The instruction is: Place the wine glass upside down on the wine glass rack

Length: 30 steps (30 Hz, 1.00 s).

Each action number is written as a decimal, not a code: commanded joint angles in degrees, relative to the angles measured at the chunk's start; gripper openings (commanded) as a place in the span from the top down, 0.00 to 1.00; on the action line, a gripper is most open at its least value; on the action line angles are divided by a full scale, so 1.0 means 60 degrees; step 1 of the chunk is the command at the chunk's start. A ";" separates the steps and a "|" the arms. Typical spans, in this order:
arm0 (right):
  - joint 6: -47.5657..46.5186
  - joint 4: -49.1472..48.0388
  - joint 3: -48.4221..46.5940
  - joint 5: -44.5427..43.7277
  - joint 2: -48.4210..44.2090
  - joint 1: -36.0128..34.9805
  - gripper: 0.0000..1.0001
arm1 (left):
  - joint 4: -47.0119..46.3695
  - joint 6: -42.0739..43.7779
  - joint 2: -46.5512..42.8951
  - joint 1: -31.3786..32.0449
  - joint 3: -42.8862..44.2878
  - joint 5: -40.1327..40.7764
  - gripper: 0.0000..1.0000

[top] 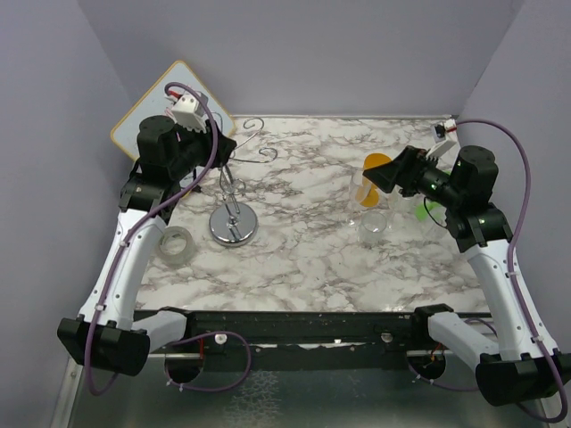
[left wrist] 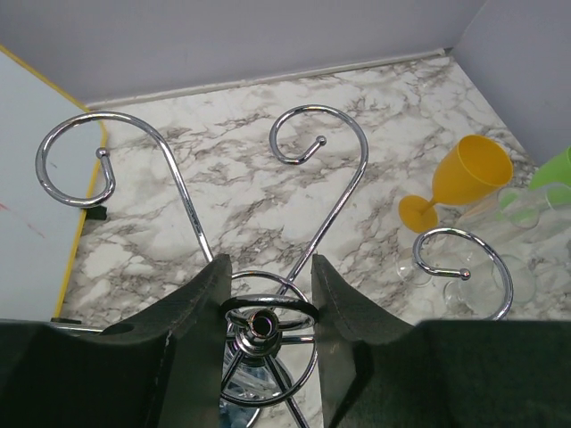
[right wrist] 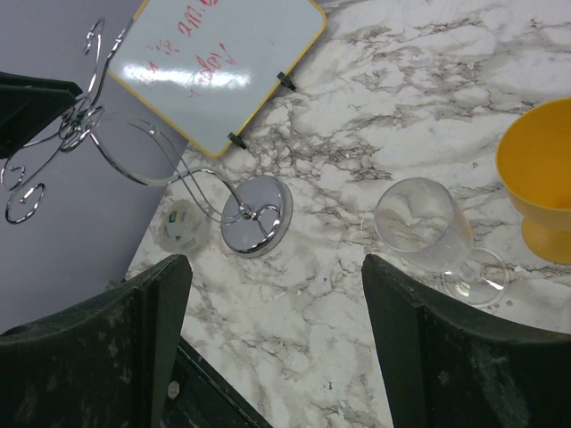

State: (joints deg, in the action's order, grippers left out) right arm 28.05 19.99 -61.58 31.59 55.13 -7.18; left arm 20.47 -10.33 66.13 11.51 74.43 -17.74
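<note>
The wine glass rack (top: 234,225) is a chrome stand with a round mirror base, thin post and curled wire arms (left wrist: 339,192). It stands at the left of the marble table. My left gripper (top: 223,162) is shut on the small ring at the rack's top (left wrist: 268,304), with both pads touching it. A clear wine glass (top: 373,225) stands on the right side of the table, also seen in the right wrist view (right wrist: 419,223). My right gripper (right wrist: 272,312) hangs open above the table beside that glass, with nothing between its fingers.
A yellow goblet (top: 370,176) stands just behind the clear glass and close to the right gripper. A tape roll (top: 177,242) lies left of the rack base. A whiteboard (top: 183,85) leans at the back left corner. Something green (left wrist: 558,169) sits at the far right.
</note>
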 commanded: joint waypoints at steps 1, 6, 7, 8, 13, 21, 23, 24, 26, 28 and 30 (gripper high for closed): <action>0.0186 -0.0447 0.0198 0.0008 0.0053 -0.0063 0.18 | -0.2726 -0.0694 0.0255 0.0118 0.0258 -0.0691 0.96; 0.0108 -0.0466 0.0229 -0.0057 0.0116 -0.0063 0.18 | -0.4194 -0.1162 0.0607 0.0133 0.0203 -0.0684 0.98; 0.0090 -0.0450 0.0239 -0.0064 0.0157 -0.0063 0.18 | -0.4449 -0.1283 0.0699 0.0133 0.0237 -0.0690 0.98; 0.0055 -0.0444 0.0232 -0.0075 0.0195 -0.0063 0.18 | -0.4647 -0.1362 0.0795 0.0133 0.0284 -0.0715 0.98; -0.0073 -0.0449 0.0329 -0.0156 0.0285 -0.0063 0.18 | -0.5390 -0.1444 0.1114 0.0147 0.0249 -0.0643 0.99; -0.0739 -0.0242 0.0388 -0.0115 0.0654 -0.0084 0.18 | -0.5601 -0.1183 0.1399 0.0190 -0.0339 -0.0814 0.94; -0.1075 0.0198 0.0160 -0.0303 0.0885 -0.0100 0.18 | -0.5366 -0.1147 0.1506 0.0191 -0.0328 -0.0823 0.91; -0.1259 0.0413 0.0030 -0.0412 0.1004 -0.0148 0.18 | -0.5210 -0.1129 0.1588 0.0191 -0.0259 -0.0812 0.91; -0.1523 0.0788 -0.0164 -0.0751 0.1244 -0.0342 0.18 | -0.4872 -0.1108 0.1805 0.0191 -0.0049 -0.0793 0.90; -0.1708 0.1089 -0.0357 -0.1096 0.1465 -0.0561 0.20 | -0.4460 -0.1104 0.2094 0.0191 0.0246 -0.0719 0.90; -0.1819 0.1351 -0.0547 -0.1583 0.1664 -0.0860 0.23 | -0.3989 -0.1117 0.2404 0.0192 0.0610 -0.0739 0.86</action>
State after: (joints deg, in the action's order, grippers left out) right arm 20.84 23.03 -61.67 27.99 63.40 -9.67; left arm -4.32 -17.21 77.87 12.62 72.95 -21.32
